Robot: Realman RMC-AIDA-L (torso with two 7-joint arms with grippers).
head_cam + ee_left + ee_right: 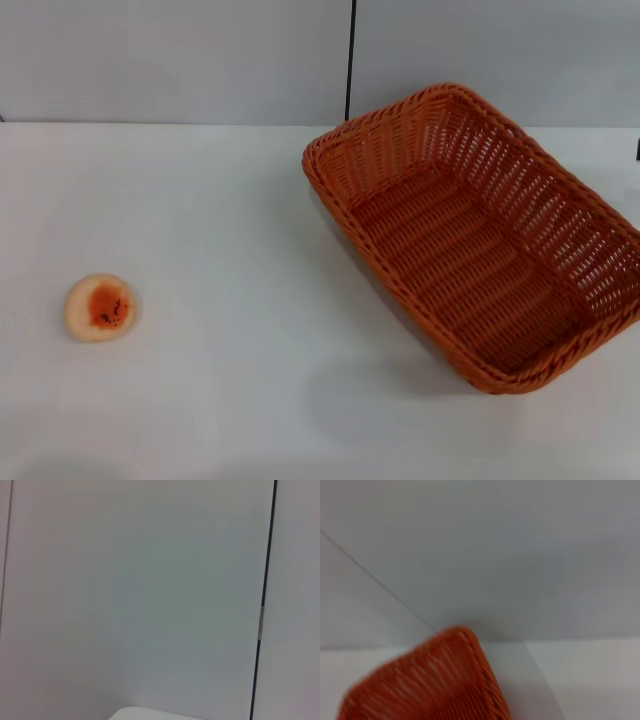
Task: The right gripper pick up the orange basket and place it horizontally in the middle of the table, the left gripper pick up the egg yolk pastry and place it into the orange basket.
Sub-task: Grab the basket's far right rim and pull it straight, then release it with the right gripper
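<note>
While I watch from the head camera, neither gripper shows, so I cannot tell their state. An orange rectangular woven wicker basket sits askew on the white table's right; the small round cream pastry lies well apart, left.

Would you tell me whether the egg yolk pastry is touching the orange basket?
Apart. The head view shows the egg yolk pastry far from the orange basket, bare table between.

White table: orange basket, set at an angle; egg yolk pastry well apart to the basket's left.
</note>
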